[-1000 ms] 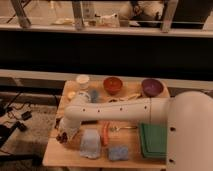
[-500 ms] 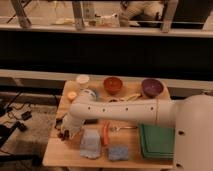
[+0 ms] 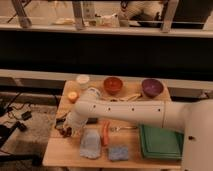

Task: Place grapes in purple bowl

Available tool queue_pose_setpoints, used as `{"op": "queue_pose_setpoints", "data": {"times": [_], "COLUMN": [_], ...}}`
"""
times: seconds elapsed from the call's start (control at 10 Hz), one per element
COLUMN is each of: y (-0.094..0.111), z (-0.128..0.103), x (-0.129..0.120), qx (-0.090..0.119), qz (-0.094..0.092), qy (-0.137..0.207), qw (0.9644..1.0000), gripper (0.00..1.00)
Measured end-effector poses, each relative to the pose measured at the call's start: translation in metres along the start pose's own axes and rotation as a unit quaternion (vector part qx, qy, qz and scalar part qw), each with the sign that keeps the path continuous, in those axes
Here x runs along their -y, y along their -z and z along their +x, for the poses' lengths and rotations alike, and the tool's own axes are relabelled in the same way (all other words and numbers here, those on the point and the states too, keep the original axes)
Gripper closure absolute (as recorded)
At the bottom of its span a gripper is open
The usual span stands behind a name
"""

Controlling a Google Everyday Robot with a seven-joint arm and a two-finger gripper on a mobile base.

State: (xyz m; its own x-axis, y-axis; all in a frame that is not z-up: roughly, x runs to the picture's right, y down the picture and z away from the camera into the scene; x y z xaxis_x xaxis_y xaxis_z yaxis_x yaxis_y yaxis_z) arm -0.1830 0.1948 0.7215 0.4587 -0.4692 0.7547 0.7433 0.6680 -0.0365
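Camera view: my arm has risen slightly at the lower left of the frame over the last second. My pincer point(image 3: 66, 130) now sits at the left edge of the bench point(image 3: 65, 155), right at the grapes point(image 3: 62, 128), a dark cluster there. Cannot tell whether the pincer is open or closed on them. Purple bowl point(image 3: 152, 87) is at the upper right of the bench, well apart, to the right of the orange-red bowl point(image 3: 113, 85). Judgement: grasp stage or just past it; cannot tell whether lift and carry across have begun.
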Motion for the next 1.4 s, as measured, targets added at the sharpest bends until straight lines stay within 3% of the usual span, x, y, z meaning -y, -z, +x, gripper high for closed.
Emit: {"op": "queue_pose_setpoints", "data": {"times": [0.5,0.7,0.9,1.1,1.4], "y": [0.045,0.082,0.105,0.122,0.122], "z": [0.019,0.031,0.037,0.044,0.044], "x": [-0.003,-0.009,-0.010,-0.013,-0.013], "qx": [0.009,-0.009,-0.025,-0.039,-0.039], "qz": [0.050,0.077,0.093,0.101,0.101], "qy": [-0.048,-0.062,-0.066,-0.070,-0.070], "qw": [0.9976,0.9951,0.9931,0.9916,0.9917], "gripper": [0.94,0.94,0.94,0.94,0.94]}}
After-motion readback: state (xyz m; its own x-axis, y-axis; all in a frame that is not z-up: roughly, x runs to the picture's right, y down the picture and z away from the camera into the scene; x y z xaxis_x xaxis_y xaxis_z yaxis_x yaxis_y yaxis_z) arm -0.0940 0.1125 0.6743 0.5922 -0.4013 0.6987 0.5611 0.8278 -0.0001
